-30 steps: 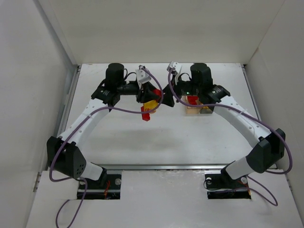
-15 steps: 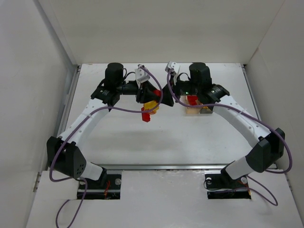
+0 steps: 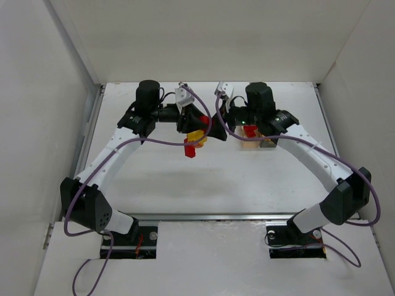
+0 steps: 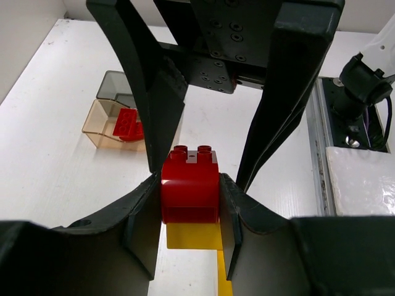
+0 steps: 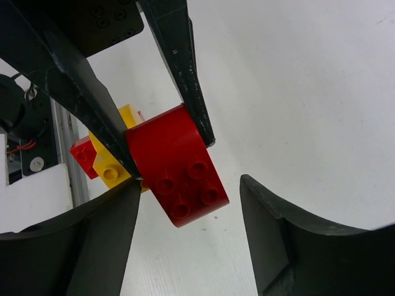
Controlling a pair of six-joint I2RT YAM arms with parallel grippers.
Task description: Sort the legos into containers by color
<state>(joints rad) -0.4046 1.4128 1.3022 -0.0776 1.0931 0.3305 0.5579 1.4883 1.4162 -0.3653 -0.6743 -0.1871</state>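
So far, only part of the sorting is done. The amber container (image 4: 92, 126) holds red legos (image 4: 126, 123), at least one and possibly two. The grey container (image 4: 114, 83) joined to it looks bare from the left wrist view. From above, though, a yellow piece shows in the grey bin.

What you have in hand is a stuck-together cluster, just to the left of the containers and seemingly lifted off the desk (image 3: 247, 185). Your left fingers (image 4: 141, 231) are clamped on a red lego (image 4: 190, 188). A yellow lego (image 4: 191, 237) is locked beneath it, and a second red lego (image 5: 83, 157) hangs on beyond that. Your right fingers (image 5: 281, 246) stand apart on either side of that same red lego. One is close against it and the other has a clear gap, so they grip nothing yet.

By my reading, the cluster has yet to be pulled apart. After that, the reds would go to the amber container and the yellow most likely to the grey one. No other loose bricks show, though the arms hide part of the surface, so you cannot tell how many remain.

The desk is plain matte white, boxed in by white walls (image 3: 203, 43) on three sides. A metal rail (image 3: 216, 216) runs along its near edge, and purple cables (image 3: 213, 126) loop along both arms.
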